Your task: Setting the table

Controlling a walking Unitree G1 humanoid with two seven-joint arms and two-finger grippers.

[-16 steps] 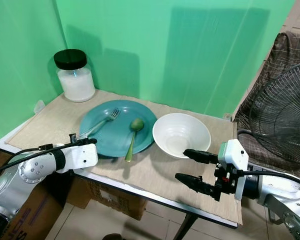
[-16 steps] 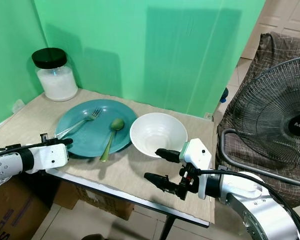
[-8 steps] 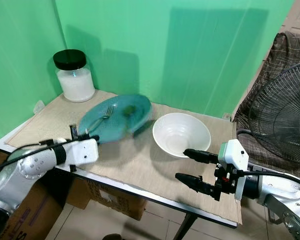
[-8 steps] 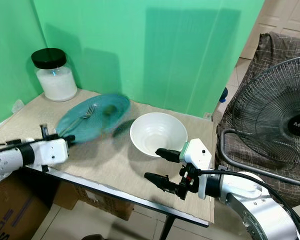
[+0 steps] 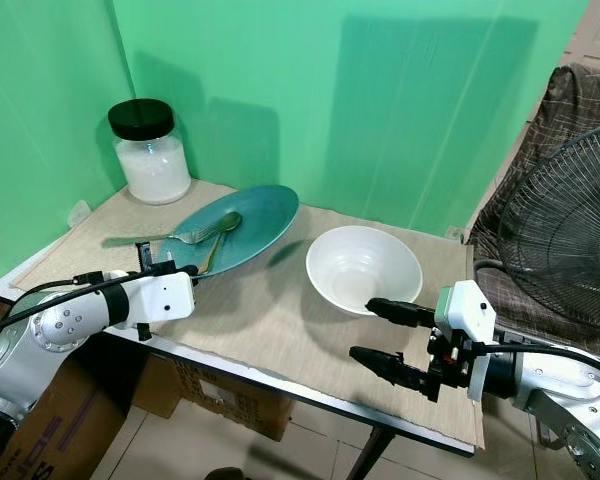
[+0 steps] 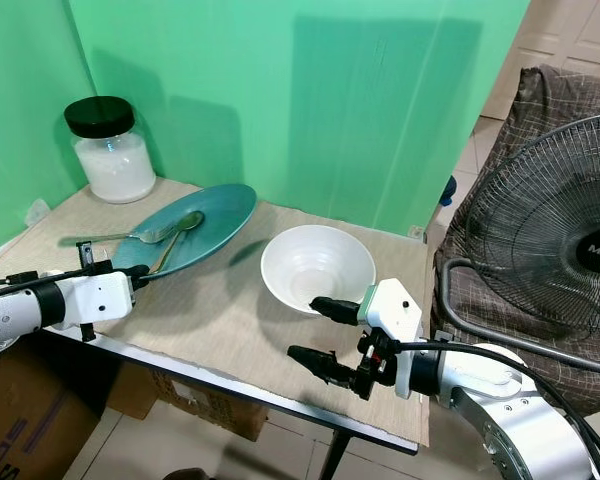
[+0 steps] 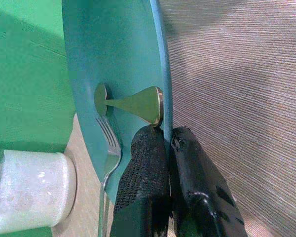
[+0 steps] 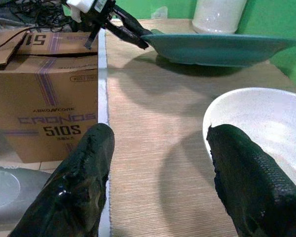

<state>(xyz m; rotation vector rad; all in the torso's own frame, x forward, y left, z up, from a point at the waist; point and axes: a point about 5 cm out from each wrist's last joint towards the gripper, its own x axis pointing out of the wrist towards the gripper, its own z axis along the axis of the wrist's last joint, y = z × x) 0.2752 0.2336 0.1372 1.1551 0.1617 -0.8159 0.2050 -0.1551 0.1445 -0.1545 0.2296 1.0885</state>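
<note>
While clamped by its near rim in the left gripper, fingers pressed together on either side of the edge, the teal plate hangs lifted and tilted over the table, far edge raised toward 1 o'clock, near edge low at about 7 o'clock. Casting a shadow on the woven mat underneath. On the plate: a fork slid toward 9 o'clock with its handle poking out past the rim, and a spoon lying just beside it, bowl up toward the middle. At 3 o'clock from the plate, close by but apart, a white bowl resting on the mat. At 11 o'clock from the plate, near the green backdrop, a jar of white contents with a black lid. Right gripper hovering at 6 o'clock from the bowl, fingers spread wide and holding nothing, upper finger over the bowl's near rim. Off at 3 o'clock, beyond the table, a fan. Under the table edge, a cardboard box.
</note>
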